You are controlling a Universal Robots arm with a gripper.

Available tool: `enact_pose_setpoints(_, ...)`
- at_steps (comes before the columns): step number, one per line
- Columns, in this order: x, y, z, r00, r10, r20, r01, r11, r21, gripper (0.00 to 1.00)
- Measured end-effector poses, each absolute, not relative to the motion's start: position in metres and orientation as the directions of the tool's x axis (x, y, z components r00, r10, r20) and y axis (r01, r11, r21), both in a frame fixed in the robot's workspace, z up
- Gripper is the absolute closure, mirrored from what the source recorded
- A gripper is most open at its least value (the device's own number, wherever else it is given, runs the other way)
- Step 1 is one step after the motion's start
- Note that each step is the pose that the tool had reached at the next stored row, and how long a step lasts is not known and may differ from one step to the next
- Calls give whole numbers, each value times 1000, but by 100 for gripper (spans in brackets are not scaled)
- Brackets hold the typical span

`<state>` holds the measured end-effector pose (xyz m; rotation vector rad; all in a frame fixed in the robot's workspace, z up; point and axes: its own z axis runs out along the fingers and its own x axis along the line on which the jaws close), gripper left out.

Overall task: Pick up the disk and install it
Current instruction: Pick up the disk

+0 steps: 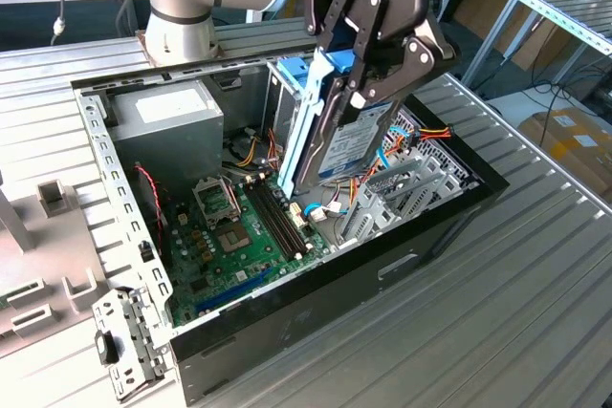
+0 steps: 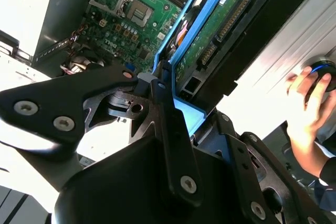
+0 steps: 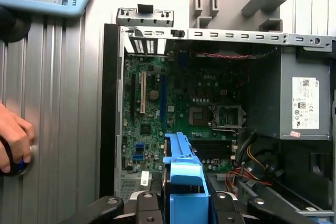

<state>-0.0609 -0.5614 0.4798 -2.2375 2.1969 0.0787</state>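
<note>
Black fingers clamping disk, tilted above case

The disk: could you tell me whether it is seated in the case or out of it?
Out: the hand grips the disk, steeply tilted in its blue carrier, over the open case.

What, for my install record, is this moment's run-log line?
gripper: shut on disk | disk: in blue carrier, tilted, over open computer case | hand: on table beside case

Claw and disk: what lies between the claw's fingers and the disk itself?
A blue plastic carrier framing the disk; the claw clamps the disk through it, as the second wrist view shows.
</note>
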Motion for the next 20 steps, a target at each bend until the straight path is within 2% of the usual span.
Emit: enact_pose_setpoints(20, -42, -567, 479, 18, -999, -39, -999, -19, 32, 63)
